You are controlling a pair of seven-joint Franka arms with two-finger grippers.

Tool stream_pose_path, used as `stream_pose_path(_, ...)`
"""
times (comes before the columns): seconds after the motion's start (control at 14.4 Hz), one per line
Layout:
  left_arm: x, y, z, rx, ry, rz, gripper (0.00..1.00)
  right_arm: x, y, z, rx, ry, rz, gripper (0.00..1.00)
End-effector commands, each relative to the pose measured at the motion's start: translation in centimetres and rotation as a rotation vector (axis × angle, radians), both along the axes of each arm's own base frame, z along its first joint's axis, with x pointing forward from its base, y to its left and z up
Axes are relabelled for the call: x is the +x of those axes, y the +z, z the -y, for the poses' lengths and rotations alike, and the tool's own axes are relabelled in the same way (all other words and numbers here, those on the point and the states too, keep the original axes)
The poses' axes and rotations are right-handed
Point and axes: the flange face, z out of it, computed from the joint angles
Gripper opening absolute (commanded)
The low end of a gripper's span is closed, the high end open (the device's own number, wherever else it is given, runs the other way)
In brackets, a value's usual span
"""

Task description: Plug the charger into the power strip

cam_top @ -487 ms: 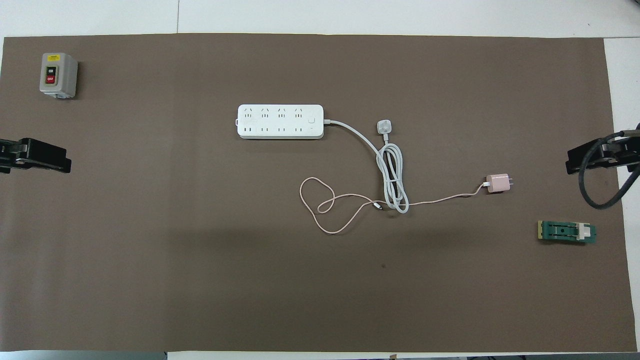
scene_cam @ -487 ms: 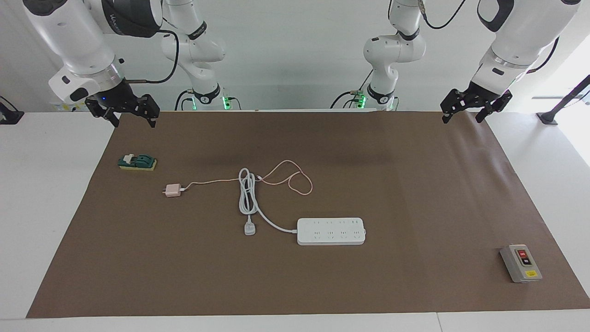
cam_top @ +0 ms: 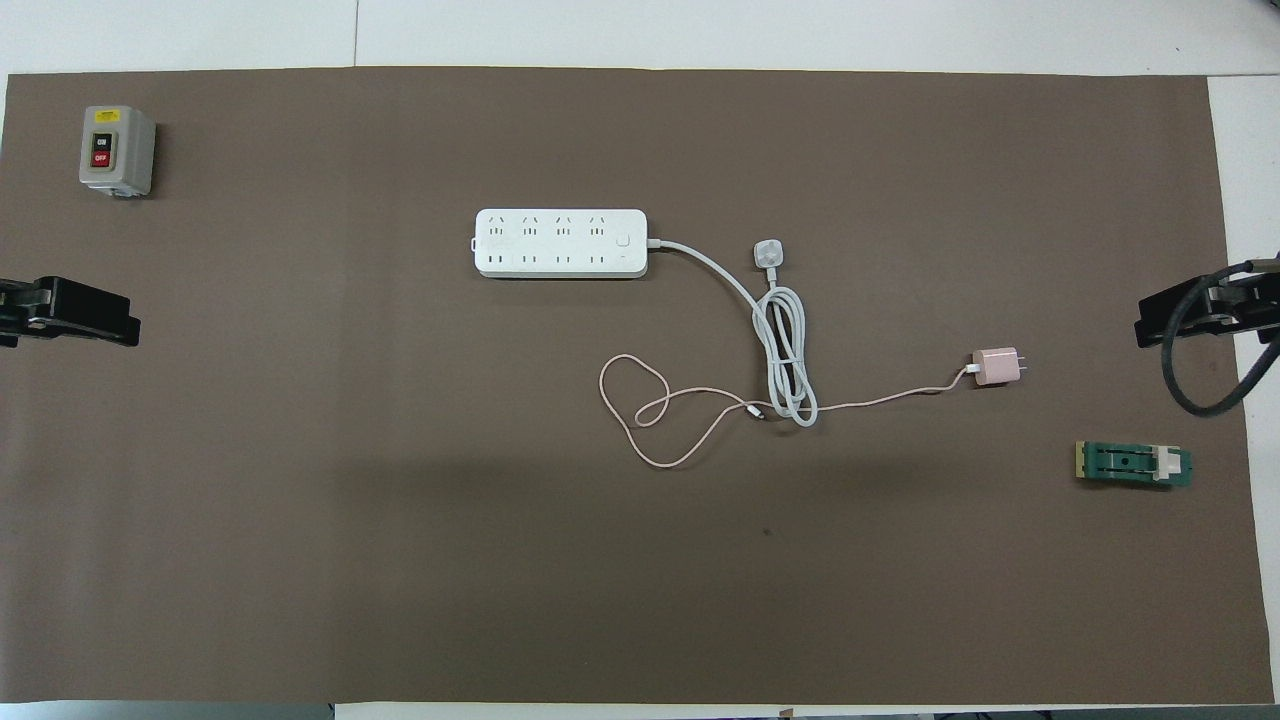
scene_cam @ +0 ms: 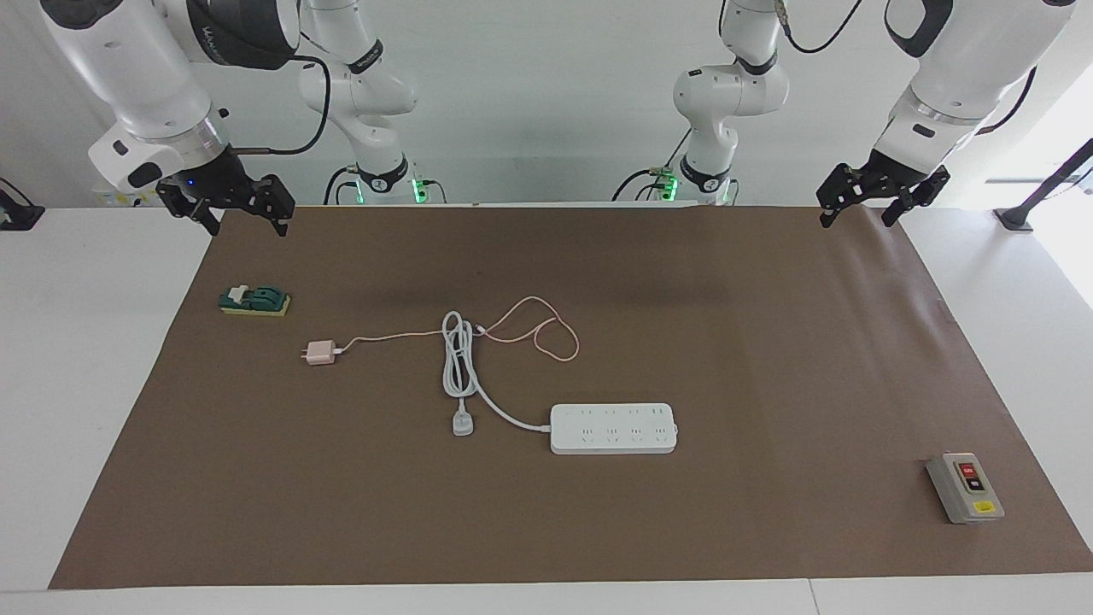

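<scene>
- On the counter, with twelve o'clock pointing away from me, nothing had shifted in the last half second. The charger (cam_top: 995, 367) and the power strip (cam_top: 560, 243) lay just as before.
- My arms had not stirred either: both sets of jaws had stayed in place, the right jaws over the mat's edge at three o'clock, the left jaws over the edge at nine.
- Both stood open and empty, so I judged the task not yet begun. The first reach for the charger was still to come, and it lay toward my right arm's end.
- The charger, a small pale-pink cube, lay at about four o'clock from the strip, well apart from it.
- Its two prongs pointed to three o'clock, away from the sockets, so it would need turning.
- Its thin pink cable (cam_top: 900, 397) ran off toward nine o'clock, crossed the strip's coiled white cord (cam_top: 785, 350) and ended in loose loops.
</scene>
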Motion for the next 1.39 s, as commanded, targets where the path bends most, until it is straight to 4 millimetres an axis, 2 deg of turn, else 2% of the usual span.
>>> stream_pose_path(0.0,-0.3,-0.1,-0.8,-0.009,0.014,-0.008,1.00,-0.2,0.4,0.6,-0.001,0.002,0.017,1.00)
stream_pose_path(0.21,0.1,-0.9,-2.2,-0.009,0.042,-0.026,1.00,-0.5,0.9,0.4,-0.002,0.005,0.025,1.00)
stream_pose_path(0.35,0.5,-1.6,-2.3,-0.008,0.031,-0.039,1.00,-0.5,0.8,0.5,0.000,0.013,0.029,1.00)
stream_pose_path(0.56,0.8,-1.1,-1.2,-0.005,0.025,-0.019,1.00,-0.8,0.0,1.1,0.008,-0.009,0.013,1.00)
stream_pose_path(0.7,0.7,0.1,-1.0,-0.006,0.013,0.001,1.00,-1.2,-1.3,2.7,0.038,-0.086,0.004,1.00)
stream_pose_path(0.77,0.6,0.4,-0.8,-0.006,0.005,0.006,1.00,-1.4,-2.1,3.6,0.050,-0.129,-0.011,1.00)
stream_pose_path(0.91,0.6,-0.3,0.5,0.004,-0.020,-0.020,1.00,-1.1,-4.1,5.2,0.093,-0.243,-0.045,1.00)
stream_pose_path(0.97,0.9,-1.2,1.0,0.010,-0.028,-0.039,1.00,-0.4,-5.6,5.5,0.111,-0.317,-0.073,1.00)
stream_pose_path(1.04,1.6,-3.2,1.6,0.010,-0.040,-0.087,1.00,0.2,-7.1,5.6,0.133,-0.389,-0.102,1.00)
stream_pose_path(1.11,1.6,-3.6,2.1,0.012,-0.045,-0.110,1.00,0.8,-8.7,6.0,0.150,-0.459,-0.126,1.00)
stream_pose_path(1.32,2.1,-2.7,3.7,0.011,-0.080,-0.082,1.00,2.2,-13.1,6.4,0.203,-0.667,-0.170,1.00)
